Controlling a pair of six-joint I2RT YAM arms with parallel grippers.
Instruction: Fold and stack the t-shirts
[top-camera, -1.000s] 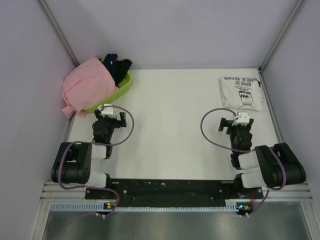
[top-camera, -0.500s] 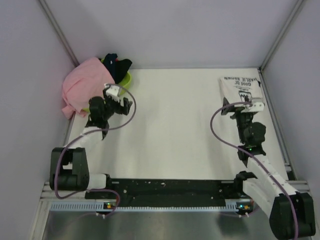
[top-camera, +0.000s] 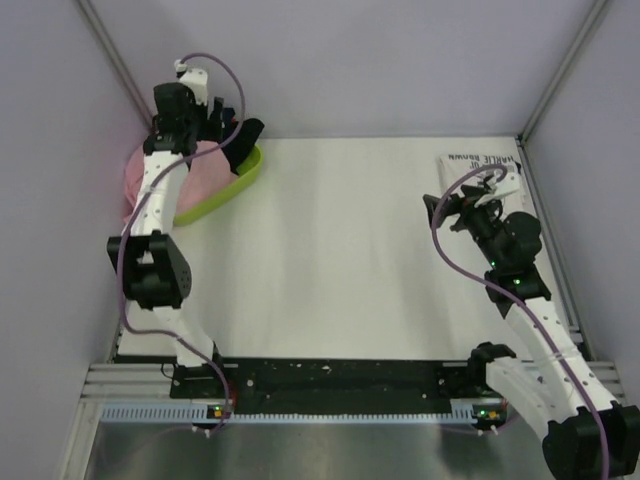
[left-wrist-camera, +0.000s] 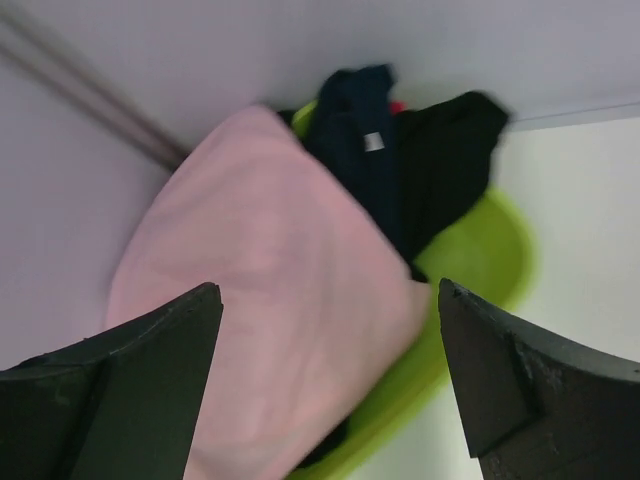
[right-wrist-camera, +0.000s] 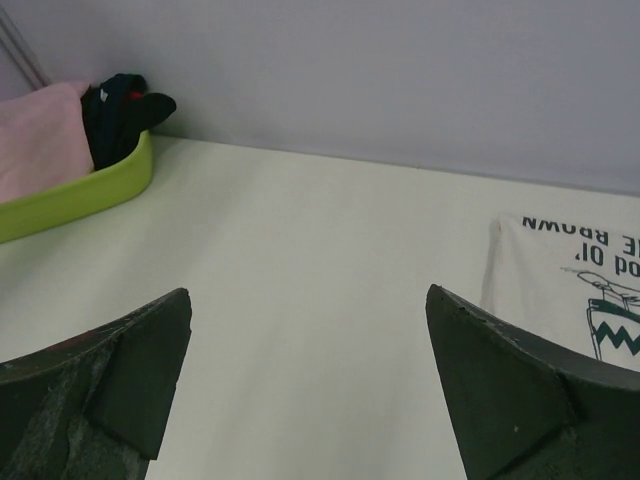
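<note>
Your right gripper (top-camera: 470, 205) hides much of the white t-shirt (top-camera: 462, 168) at the bench's (top-camera: 340, 250) far-right corner; it and the left gripper (left-wrist-camera: 328, 290) gape empty.

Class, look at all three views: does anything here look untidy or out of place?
Yes. The pink t-shirt bulges, bunched, over the green basket at the far left, with dark clothes heaped behind it. The white t-shirt lies flat and neat.
</note>
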